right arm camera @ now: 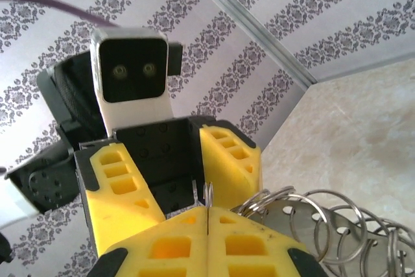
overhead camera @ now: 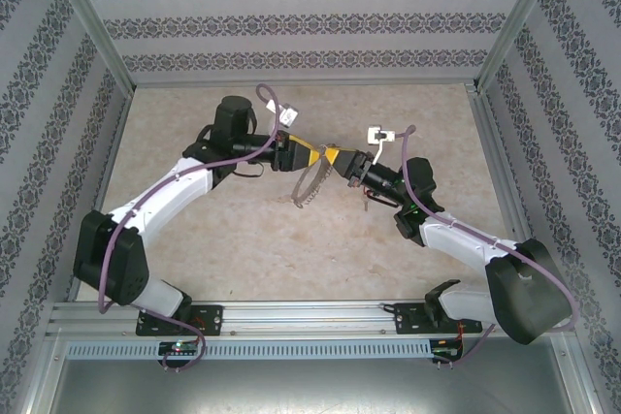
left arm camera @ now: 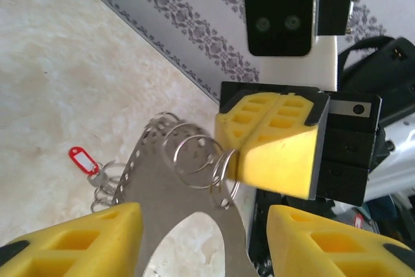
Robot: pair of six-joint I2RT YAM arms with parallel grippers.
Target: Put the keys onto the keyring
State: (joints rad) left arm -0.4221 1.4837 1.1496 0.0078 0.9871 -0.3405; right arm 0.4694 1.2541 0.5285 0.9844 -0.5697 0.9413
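Observation:
The keyring point(left arm camera: 170, 194) is a flat grey metal loop with holes along its rim and several small split rings hooked through them. In the top view the keyring point(overhead camera: 309, 188) hangs between both arms above the table. My right gripper point(right arm camera: 207, 217) is shut on one small split ring point(right arm camera: 209, 191) at the loop's edge; in the left wrist view my right gripper point(left arm camera: 241, 155) pinches that ring point(left arm camera: 224, 168). My left gripper point(left arm camera: 204, 228) is open, its fingers point(left arm camera: 78, 238) standing either side of the loop's band. The key's red head point(left arm camera: 81, 159) shows beside the loop's far edge; whether it hangs there I cannot tell.
A beige stone-patterned tabletop point(overhead camera: 243, 239) lies under both arms. Patterned walls with metal frame posts point(overhead camera: 92, 21) close in the back and sides. The left gripper point(overhead camera: 303, 154) and the right gripper point(overhead camera: 337, 158) nearly touch at mid-table. A metal rail point(overhead camera: 310, 315) runs along the near edge.

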